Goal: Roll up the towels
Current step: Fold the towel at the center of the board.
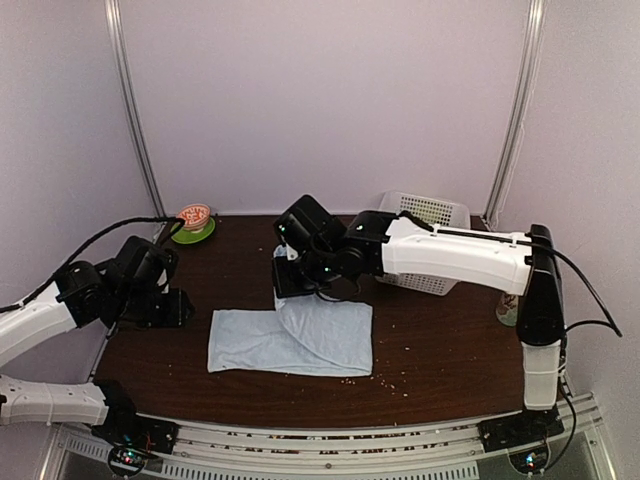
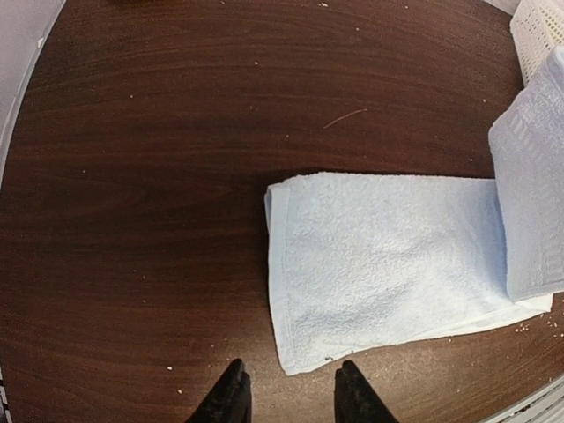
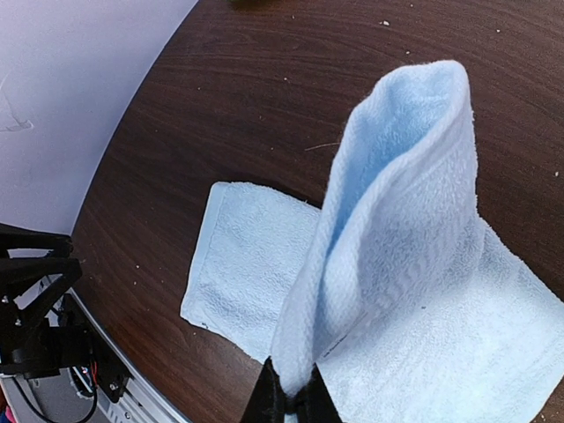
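- Right wrist view: the light-blue towel (image 3: pixel 397 264) lies mostly flat on the dark table (image 3: pixel 220 106). One end is lifted as a folded flap that rises away from the right gripper (image 3: pixel 291 398), whose fingers are pinched tight on that end's edge.
- No coil shows anywhere in the cloth. The part beyond the pinching fingers is spread out flat, so I judge the rolling barely begun, at the lifting of the first end.
- The left gripper (image 2: pixel 291 392) hangs just short of the towel's opposite end, fingers (image 2: pixel 231 395) partly spread with nothing between them.
- The yellow-green towel shows only faintly in the white basket, so its state cannot be told. The blue one, at least, is left to roll.
- Beyond the right gripper, well apart from its fingers, stands a white basket (image 1: pixel 430 212).
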`<act>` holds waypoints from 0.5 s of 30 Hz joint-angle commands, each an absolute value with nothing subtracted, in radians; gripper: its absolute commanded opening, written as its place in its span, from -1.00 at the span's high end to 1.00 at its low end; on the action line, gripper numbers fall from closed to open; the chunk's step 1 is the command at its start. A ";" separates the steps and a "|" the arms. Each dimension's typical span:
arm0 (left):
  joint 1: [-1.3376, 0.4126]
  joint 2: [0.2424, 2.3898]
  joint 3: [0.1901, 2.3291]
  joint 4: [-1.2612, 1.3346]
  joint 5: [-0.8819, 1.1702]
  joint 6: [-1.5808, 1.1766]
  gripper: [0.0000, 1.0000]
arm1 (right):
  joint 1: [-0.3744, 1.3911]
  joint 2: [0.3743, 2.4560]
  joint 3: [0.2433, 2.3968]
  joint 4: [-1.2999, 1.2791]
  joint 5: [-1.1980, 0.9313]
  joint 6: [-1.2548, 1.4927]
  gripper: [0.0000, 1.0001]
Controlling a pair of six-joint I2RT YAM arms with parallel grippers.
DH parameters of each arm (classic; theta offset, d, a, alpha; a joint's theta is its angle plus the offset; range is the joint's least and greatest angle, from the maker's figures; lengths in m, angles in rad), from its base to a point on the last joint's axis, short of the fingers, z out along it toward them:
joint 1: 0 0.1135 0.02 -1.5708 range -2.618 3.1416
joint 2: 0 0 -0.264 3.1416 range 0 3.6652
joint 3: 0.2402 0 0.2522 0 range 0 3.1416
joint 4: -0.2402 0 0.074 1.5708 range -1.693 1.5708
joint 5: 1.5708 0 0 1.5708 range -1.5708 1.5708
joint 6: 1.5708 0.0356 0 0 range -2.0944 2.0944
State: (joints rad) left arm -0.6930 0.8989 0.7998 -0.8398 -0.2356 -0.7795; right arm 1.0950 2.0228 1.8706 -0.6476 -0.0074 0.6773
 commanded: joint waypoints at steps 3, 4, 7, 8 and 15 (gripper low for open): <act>-0.695 0.884 0.785 -0.860 -0.285 -0.808 0.35 | 1.108 2.080 1.940 -0.656 -0.028 0.701 1.00; -0.695 0.879 0.784 -0.864 -0.291 -0.811 0.35 | 1.111 2.087 1.952 -0.654 -0.034 0.706 1.00; -0.695 0.864 0.782 -0.869 -0.300 -0.811 0.35 | 1.122 2.110 1.992 -0.660 -0.043 0.712 1.00; -0.695 0.861 0.781 -0.872 -0.303 -0.811 0.35 | 1.126 2.119 2.006 -0.663 -0.044 0.714 1.00; -0.695 0.857 0.774 -0.874 -0.297 -0.816 0.36 | 1.159 2.165 2.060 -0.658 -0.068 0.740 1.00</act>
